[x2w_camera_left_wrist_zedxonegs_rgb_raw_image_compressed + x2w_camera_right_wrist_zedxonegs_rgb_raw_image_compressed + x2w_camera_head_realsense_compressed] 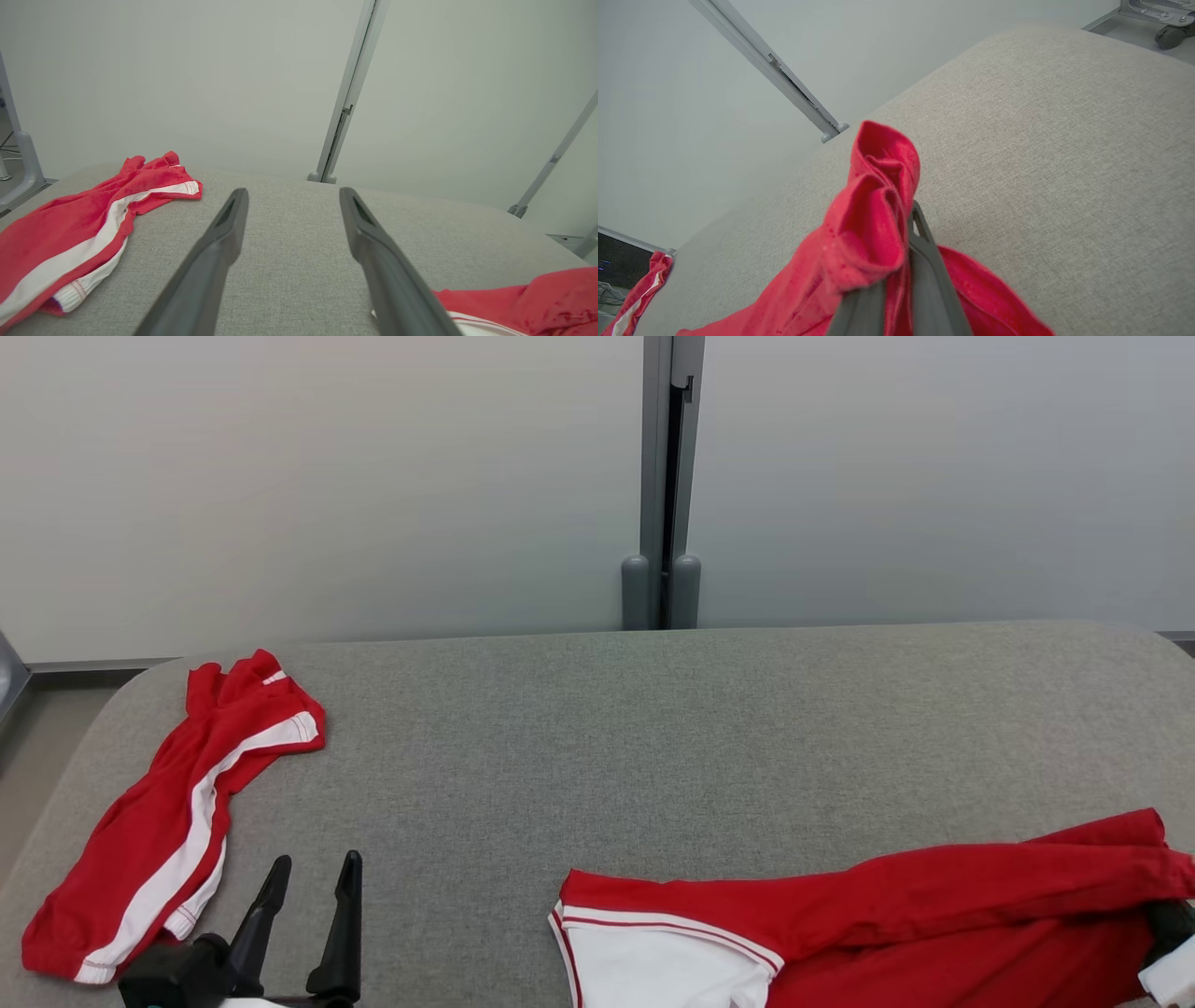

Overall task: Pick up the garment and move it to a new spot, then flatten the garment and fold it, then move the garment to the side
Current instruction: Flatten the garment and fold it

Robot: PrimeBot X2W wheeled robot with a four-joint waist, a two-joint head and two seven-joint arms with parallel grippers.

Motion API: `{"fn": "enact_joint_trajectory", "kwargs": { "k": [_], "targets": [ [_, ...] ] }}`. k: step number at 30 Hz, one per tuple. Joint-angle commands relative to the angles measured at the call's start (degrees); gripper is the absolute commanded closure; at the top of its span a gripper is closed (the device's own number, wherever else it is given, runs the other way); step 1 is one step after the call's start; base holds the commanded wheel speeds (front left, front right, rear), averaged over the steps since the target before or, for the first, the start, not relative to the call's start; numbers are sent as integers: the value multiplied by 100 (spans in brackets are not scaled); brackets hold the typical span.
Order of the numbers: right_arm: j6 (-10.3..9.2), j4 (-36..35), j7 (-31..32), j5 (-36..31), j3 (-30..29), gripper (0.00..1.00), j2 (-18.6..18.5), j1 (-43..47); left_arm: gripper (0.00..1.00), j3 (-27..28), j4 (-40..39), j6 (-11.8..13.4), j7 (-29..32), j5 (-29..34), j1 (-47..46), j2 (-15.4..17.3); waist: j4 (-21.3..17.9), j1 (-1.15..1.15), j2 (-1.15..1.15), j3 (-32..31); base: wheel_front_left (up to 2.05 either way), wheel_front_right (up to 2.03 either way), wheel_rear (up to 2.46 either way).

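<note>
Pinching the red garment [868, 233], right hand [908, 224] clamps tight; left hand [294, 193] spreads wide

A soft red cloth garment [934, 915] with white trim lay on the counter [653, 728], which was covered in coarse, matt grey woven fabric. A second red cloth piece [177, 821] looked alike. The left end effector [316, 861] had smooth, matt dark plastic fingers [224, 242]. The post [670, 476] behind was dull grey metal.
</note>
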Motion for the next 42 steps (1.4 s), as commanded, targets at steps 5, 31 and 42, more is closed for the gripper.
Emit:
{"fn": "enact_joint_trajectory", "kwargs": {
  "k": [5,31,42],
  "targets": [
    [3,-728,81,-220,79,100,95,235,0,155,12,35,-8,18,-11,37,49,0,0,-64,0,0,0],
    [3,-1162,767,-318,1559,100,1952,12,0,166,137,-4,130,-29,-132,159,1748,0,0,1,0,0,0],
    [3,72,497,-294,2170,0,2096,-444,0,205,203,27,115,-82,-108,179,1662,0,0,20,0,0,0]
  ]
}}
